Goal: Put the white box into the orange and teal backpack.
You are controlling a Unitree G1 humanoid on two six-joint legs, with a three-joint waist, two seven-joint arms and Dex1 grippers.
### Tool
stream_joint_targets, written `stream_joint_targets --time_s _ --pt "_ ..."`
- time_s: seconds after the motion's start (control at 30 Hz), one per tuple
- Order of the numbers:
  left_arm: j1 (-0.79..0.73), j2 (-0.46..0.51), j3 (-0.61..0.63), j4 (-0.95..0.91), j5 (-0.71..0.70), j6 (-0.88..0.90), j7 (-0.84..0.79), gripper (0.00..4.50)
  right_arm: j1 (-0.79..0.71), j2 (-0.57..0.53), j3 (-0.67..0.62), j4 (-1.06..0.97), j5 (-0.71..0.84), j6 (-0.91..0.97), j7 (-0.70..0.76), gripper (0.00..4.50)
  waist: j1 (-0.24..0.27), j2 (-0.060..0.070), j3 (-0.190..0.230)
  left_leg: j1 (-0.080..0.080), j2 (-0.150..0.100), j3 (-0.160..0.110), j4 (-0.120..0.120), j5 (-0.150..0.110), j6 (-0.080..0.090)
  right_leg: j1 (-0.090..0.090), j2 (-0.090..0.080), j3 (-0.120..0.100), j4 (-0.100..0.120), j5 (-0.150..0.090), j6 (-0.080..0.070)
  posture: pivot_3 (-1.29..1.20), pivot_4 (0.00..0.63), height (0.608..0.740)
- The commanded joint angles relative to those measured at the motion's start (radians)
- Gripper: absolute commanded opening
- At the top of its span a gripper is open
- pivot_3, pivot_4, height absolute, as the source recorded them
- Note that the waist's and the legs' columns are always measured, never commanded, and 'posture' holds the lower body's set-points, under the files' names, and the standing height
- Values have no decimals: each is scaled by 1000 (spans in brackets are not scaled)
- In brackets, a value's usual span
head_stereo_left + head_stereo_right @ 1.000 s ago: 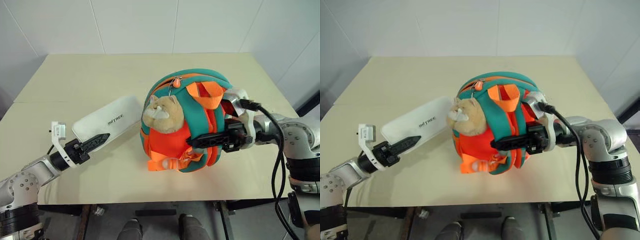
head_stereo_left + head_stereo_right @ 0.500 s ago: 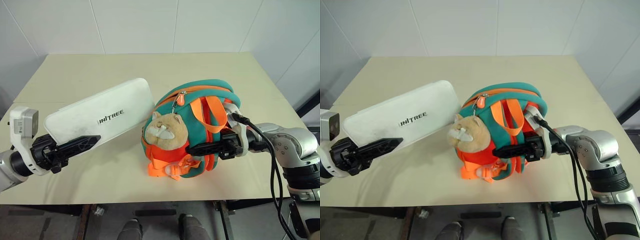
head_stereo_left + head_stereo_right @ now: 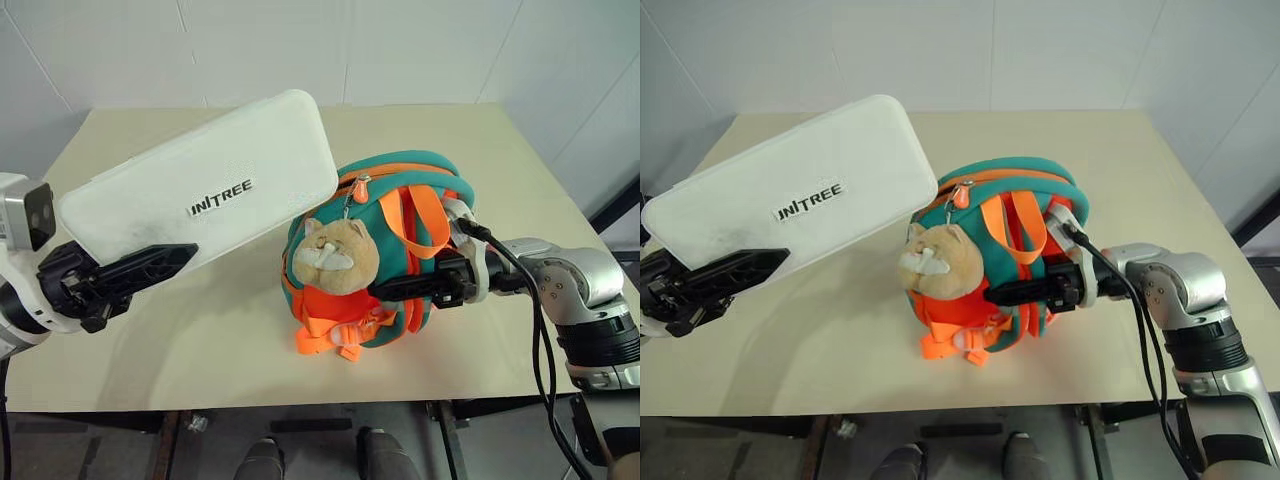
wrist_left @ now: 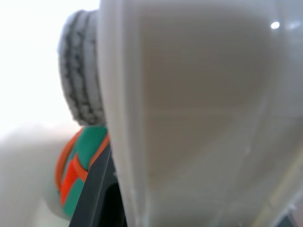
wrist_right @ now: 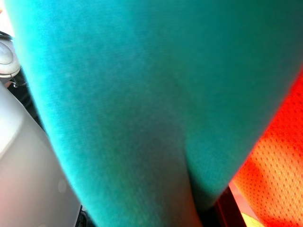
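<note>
Both claws stay clamped: left claw (image 3: 150, 268) has lifted the white box (image 3: 200, 190) higher above the counter (image 3: 230, 350); right claw (image 3: 400, 290) keeps gripping the orange and teal backpack (image 3: 400, 200).

A pale beige tabletop (image 3: 430, 135) stands against white panelled walls (image 3: 400, 50) that rise just behind its far edge and angle in along both sides. Thin dark seams divide the panels. Below the tabletop's near edge lies a grey floor (image 3: 300, 440). The light is even.
</note>
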Motion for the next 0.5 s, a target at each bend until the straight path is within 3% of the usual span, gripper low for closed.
stream_joint_targets --time_s 0.03,0.23,0.5 --pt "22 25 -3 -16 64 -47 -48 1465 -18 14 -8 -13 3 -15 9 16 2 0 0 0 0 0 0 0 0 0 0 0 0 0 0 0 150 740" --pt "-41 16 -56 63 177 -129 -55 1465 -3 9 -16 -24 3 -12 14 16 5 0 0 0 0 0 1 0 0 0 0 0 0 -2 -4 0 150 740" --pt "-25 78 -86 100 260 -129 -161 1465 23 2 -19 -31 0 -22 18 16 4 0 0 0 0 0 0 0 0 0 0 0 0 -1 -2 0 150 740"
